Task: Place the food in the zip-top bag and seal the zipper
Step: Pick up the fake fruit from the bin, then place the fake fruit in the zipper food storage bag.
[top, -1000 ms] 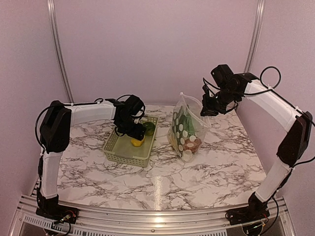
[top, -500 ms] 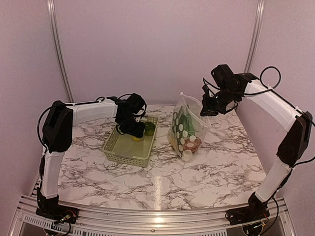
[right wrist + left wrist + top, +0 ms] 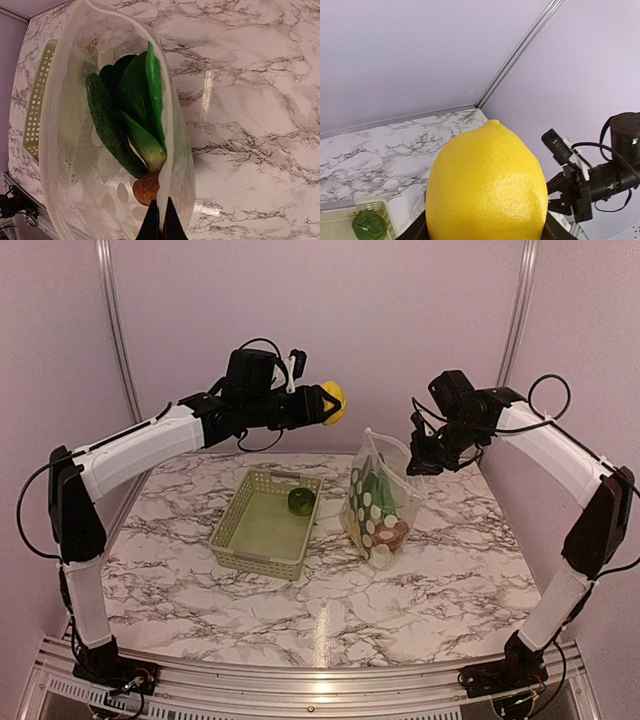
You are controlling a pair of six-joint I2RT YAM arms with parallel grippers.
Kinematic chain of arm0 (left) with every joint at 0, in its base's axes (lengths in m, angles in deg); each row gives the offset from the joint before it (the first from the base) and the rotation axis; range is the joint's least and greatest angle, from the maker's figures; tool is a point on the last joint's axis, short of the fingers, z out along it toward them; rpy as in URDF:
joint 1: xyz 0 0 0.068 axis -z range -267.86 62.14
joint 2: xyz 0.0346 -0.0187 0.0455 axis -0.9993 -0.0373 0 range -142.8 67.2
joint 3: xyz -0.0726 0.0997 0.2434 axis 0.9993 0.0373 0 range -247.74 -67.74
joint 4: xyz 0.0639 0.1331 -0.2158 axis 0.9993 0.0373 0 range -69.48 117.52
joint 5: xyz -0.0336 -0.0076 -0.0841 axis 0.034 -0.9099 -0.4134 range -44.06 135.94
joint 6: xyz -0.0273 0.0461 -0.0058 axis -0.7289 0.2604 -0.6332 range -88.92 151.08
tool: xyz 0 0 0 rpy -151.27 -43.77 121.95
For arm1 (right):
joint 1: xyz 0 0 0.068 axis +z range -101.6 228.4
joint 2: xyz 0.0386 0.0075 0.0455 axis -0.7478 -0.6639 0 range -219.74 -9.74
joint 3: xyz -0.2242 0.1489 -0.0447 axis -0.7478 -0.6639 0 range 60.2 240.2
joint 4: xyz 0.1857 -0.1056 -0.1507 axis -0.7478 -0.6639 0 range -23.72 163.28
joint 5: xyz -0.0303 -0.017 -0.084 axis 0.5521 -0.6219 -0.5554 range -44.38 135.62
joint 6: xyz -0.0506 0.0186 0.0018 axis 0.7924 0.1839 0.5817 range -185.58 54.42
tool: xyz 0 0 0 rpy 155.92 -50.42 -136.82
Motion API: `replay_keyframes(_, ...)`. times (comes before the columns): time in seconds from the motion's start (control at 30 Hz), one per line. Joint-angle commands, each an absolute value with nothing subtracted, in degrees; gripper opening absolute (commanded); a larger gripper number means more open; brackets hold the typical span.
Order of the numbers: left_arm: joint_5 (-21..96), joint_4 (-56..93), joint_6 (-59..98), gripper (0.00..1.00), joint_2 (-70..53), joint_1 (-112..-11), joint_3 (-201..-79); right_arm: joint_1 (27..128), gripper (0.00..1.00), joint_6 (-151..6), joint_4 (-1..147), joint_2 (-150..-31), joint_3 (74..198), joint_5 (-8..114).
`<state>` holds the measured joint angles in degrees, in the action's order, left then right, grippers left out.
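Our right gripper (image 3: 417,465) pinches the clear dotted plastic bag (image 3: 375,505) by its rim so the mouth gapes; our left gripper (image 3: 325,403) clasps the oval yellow toy lemon (image 3: 485,190) for dropping in.

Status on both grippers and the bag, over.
Left gripper aloft, gripping lemon. Right gripper pinching bag rim, mouth held open. One green piece in basket. Path looks clear.

The desk (image 3: 430,590) is white stone with dark gray lines. Behind the desk stands a plain, pale purple wall (image 3: 330,320). Two thin silver poles (image 3: 118,340) rise from the desk's back corners. A silver rail (image 3: 300,680) runs along the desk's near edge.
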<state>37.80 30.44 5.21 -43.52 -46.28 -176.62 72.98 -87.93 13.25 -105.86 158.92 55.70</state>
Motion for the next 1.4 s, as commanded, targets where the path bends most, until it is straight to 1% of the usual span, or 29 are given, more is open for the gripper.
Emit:
replay_keyframes(0.0,32.2,17.9,-7.6,0.54,-49.3,-42.1,-183.3,73.5,0.0,-87.7,13.8,-105.8,162.6,55.9)
replay_keyframes(0.1,33.4,18.7,-13.1,0.54,-53.2,-40.1,-187.8,73.5,0.0,-88.1,15.1,-104.5,163.0,55.5)
replay_keyframes(0.23,34.3,20.4,-15.8,0.54,-57.3,-38.5,-191.1,73.5,0.0,-88.1,15.7,-104.5,162.8,56.6)
replay_keyframes(0.4,34.8,28.4,-16.3,0.55,-60.7,-38.0,-195.6,73.5,0.0,-88.2,16.7,-104.1,161.1,56.9)
replay_keyframes(0.43,35.0,29.3,-16.1,0.56,-61.0,-37.8,-195.8,73.5,0.0,-88.2,16.8,-104.1,161.0,56.9)
replay_keyframes(0.5,35.6,30.5,-15.5,0.62,-60.9,-37.4,-195.7,73.5,0.0,-88.3,16.9,-104.0,161.1,56.9)
replay_keyframes(0.6,36.2,32.0,-13.9,0.66,-60.3,-37.1,-195.6,73.5,0.0,-88.3,17.1,-104.1,161.1,57.0)
replay_keyframes(0.63,36.4,32.3,-13.4,0.69,-60.0,-37.0,-195.5,73.5,0.0,-88.2,17.1,-104.1,161.1,57.0)
replay_keyframes(0.67,36.6,32.6,-12.7,0.86,-59.6,-36.9,-195.4,73.4,0.0,-88.1,17.1,-104.1,161.1,57.0)
replay_keyframes(0.7,36.7,32.6,-12.2,0.98,-59.3,-37.0,-195.4,73.4,0.0,-88.2,17.1,-104.2,161.0,57.0)
replay_keyframes(0.73,36.7,32.7,-11.4,0.99,-59.0,-37.0,-195.4,73.4,0.0,-88.1,17.2,-104.3,161.0,57.0)
replay_keyframes(1.03,39.4,30.6,-6.0,0.99,-54.1,-38.7,-194.9,73.5,0.0,-88.2,17.4,-104.2,160.5,57.3)
replay_keyframes(1.23,41.4,29.4,-7.3,0.99,-48.2,-44.1,-184.9,73.4,0.0,-88.3,17.6,-103.7,159.7,57.3)
replay_keyframes(1.37,43.0,36.9,-9.4,0.99,-47.2,-47.8,-182.3,73.4,0.0,-88.4,17.9,-103.4,159.0,57.4)
